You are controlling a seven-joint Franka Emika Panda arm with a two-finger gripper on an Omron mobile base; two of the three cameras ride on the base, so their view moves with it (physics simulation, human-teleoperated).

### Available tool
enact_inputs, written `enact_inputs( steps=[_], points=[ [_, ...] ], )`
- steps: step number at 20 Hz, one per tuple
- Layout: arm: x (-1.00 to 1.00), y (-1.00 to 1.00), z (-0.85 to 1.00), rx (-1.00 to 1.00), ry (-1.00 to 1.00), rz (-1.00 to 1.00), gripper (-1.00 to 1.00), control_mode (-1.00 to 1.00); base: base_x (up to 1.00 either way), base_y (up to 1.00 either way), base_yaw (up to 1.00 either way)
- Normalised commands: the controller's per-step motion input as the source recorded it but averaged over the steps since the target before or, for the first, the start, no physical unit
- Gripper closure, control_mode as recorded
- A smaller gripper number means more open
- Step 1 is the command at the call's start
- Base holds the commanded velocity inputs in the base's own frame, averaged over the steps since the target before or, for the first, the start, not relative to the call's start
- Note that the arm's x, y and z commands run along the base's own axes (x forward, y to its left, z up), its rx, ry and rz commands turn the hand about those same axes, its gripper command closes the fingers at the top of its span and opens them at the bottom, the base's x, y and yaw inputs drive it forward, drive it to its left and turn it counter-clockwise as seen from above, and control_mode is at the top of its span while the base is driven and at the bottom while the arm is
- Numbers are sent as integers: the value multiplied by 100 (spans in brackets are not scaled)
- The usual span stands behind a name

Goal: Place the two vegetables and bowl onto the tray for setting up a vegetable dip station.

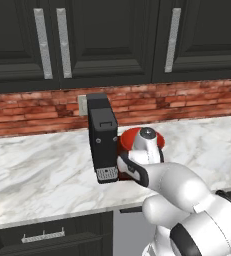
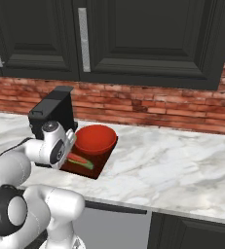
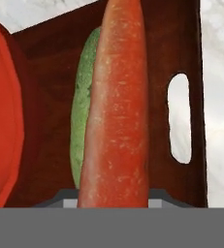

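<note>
The orange-red carrot (image 3: 116, 111) runs lengthwise up the middle of the hand view, close to the camera, and my gripper (image 2: 71, 151) is shut on it just above the tray. Its fingertips show on either side of the carrot. The green cucumber (image 3: 82, 121) lies flat on the dark reddish-brown tray (image 3: 157, 58) right under and beside the carrot. The red bowl (image 2: 95, 138) sits on the tray's far half; its rim (image 3: 2, 116) fills the left edge of the hand view. The tray's pale handle slot (image 3: 180, 118) is to the right of the carrot.
A tall black box-shaped appliance (image 2: 53, 116) stands on the marble counter (image 2: 172, 160) directly left of the tray, close to my hand. A brick backsplash and dark wall cabinets rise behind. Open counter stretches to the right of the tray.
</note>
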Motion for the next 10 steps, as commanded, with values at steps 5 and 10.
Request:
enact_inputs(
  steps=[5,10],
  points=[
    [0,0,-17,7,0,2,-100,-100,0,0,0],
    [0,-3,-15,7,-6,8,-100,-100,0,0,0]
  ],
)
